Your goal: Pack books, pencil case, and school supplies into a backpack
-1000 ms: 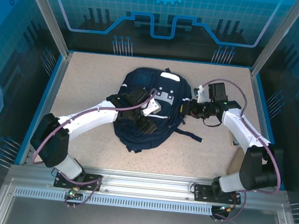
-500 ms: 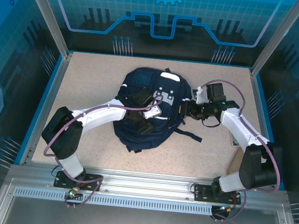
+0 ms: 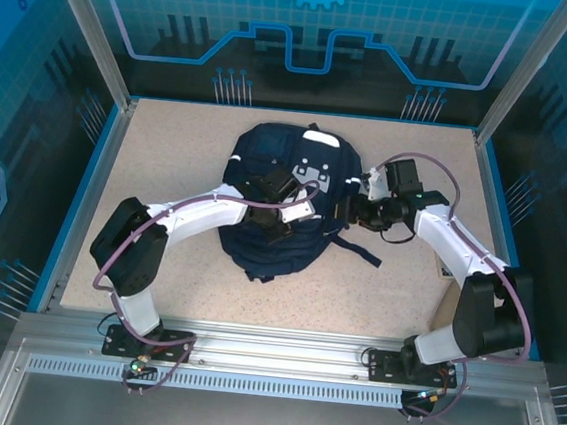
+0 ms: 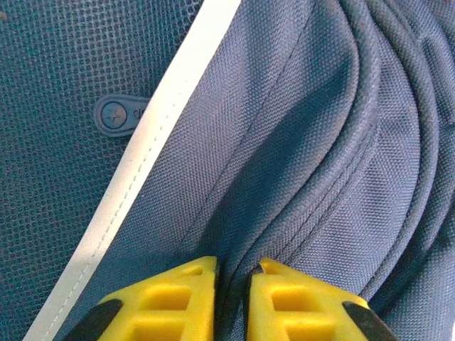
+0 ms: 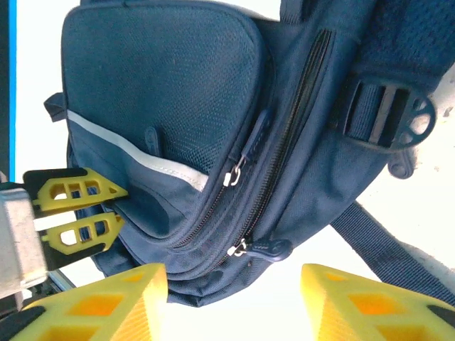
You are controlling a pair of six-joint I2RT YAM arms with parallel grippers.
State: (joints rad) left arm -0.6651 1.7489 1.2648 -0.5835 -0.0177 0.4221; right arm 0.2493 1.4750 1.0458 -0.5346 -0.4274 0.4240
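Now, left fingers (image 4: 185, 291): yellow, drawn almost together, pinching a raised fold of the backpack (image 4: 298, 142) fabric just beside its white stripe (image 4: 142, 170).
Right fingers (image 5: 106, 298): yellow, standing wide apart with nothing between them, hovering just off the backpack's side, where two zip pulls (image 5: 231, 172) hang.
Backpack: navy, lying flat in the middle of the counter (image 3: 168, 161), under the left arm's wrist.
Strap (image 3: 360, 252): dark, trailing from the backpack onto the counter on the right.
Counter: pale speckled surface with a blue border.
Near edge: aluminium rail (image 3: 270, 357) carrying both arm bases.
Room: translucent blue walls (image 3: 312, 24) with a printed grid and gear pattern, held by slanting metal frame posts (image 3: 90, 33).
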